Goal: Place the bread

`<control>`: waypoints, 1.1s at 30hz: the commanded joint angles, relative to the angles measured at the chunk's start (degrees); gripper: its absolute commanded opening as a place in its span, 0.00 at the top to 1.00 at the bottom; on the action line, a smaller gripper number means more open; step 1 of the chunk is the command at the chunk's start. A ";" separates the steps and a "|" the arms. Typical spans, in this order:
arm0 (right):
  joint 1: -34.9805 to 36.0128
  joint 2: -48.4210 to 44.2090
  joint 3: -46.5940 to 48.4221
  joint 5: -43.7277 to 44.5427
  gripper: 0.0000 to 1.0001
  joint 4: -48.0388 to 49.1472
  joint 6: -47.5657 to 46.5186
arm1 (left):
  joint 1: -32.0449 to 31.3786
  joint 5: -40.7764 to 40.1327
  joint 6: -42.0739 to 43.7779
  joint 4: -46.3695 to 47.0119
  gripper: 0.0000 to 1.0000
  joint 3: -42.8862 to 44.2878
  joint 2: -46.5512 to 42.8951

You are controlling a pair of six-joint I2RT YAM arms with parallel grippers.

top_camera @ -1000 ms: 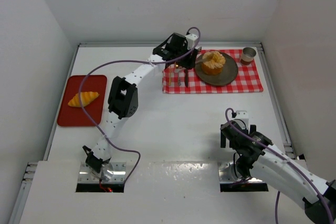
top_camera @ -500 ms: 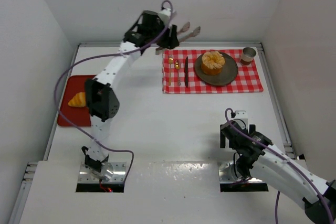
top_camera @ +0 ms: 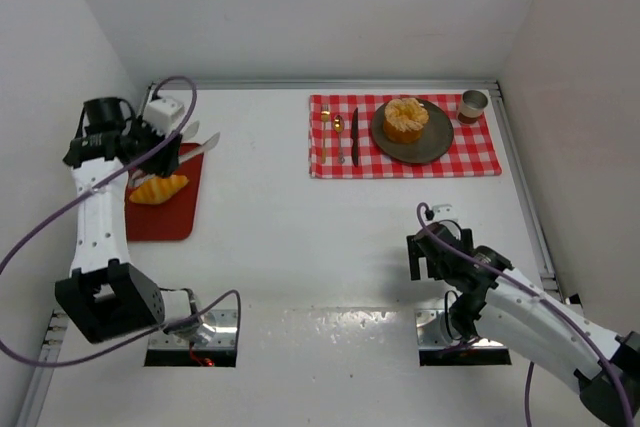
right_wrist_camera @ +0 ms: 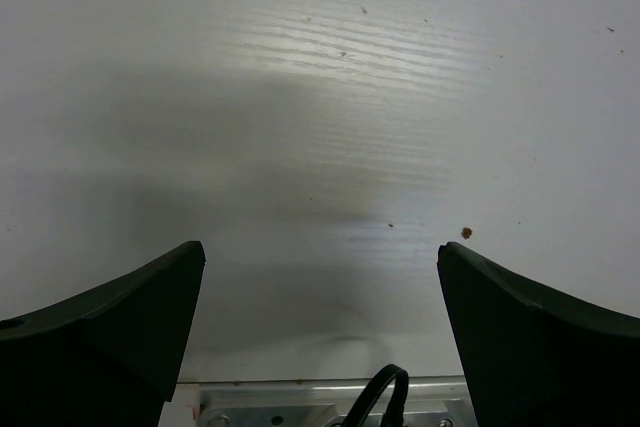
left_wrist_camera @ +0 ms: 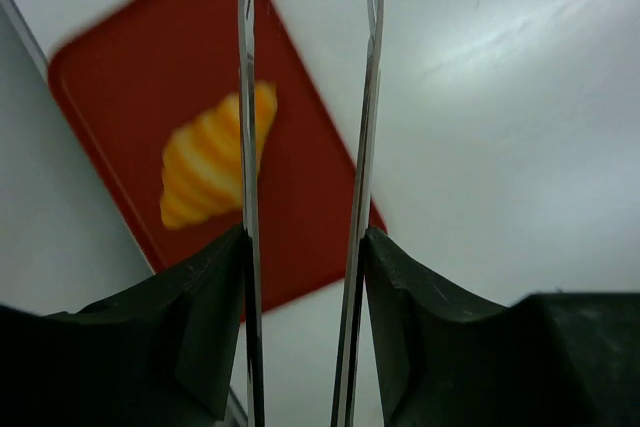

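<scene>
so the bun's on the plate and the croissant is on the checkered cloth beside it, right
Not quite. The croissant lies on the red tray at the left, not on the cloth. The bun is on the plate, as you say. The top external view shows both.

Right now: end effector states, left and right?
Left end effector: open, holding nothing.
Right end effector: open, holding nothing.

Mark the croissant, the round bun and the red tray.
golden crescent-shaped croissant point(top_camera: 158, 189), top external view, its middle.
round golden-brown segmented bun point(top_camera: 406, 119), top external view, centre of its domed top.
flat red rectangular tray point(top_camera: 165, 222), top external view, bare near part.
</scene>
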 commanded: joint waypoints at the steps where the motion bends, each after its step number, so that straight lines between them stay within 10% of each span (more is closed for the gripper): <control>1: 0.00 1.94 2.97 -3.31 0.01 4.93 -2.43 | 7.59 1.97 13.88 -6.52 0.47 -5.11 -2.41; 12: 0.18 2.57 5.70 -7.00 0.01 4.67 -3.49 | 32.74 7.79 37.81 -22.25 0.48 1.30 9.89; 33: 0.18 4.14 9.39 -8.58 0.01 1.86 -1.46 | 31.61 4.80 44.67 -19.35 0.38 6.66 14.98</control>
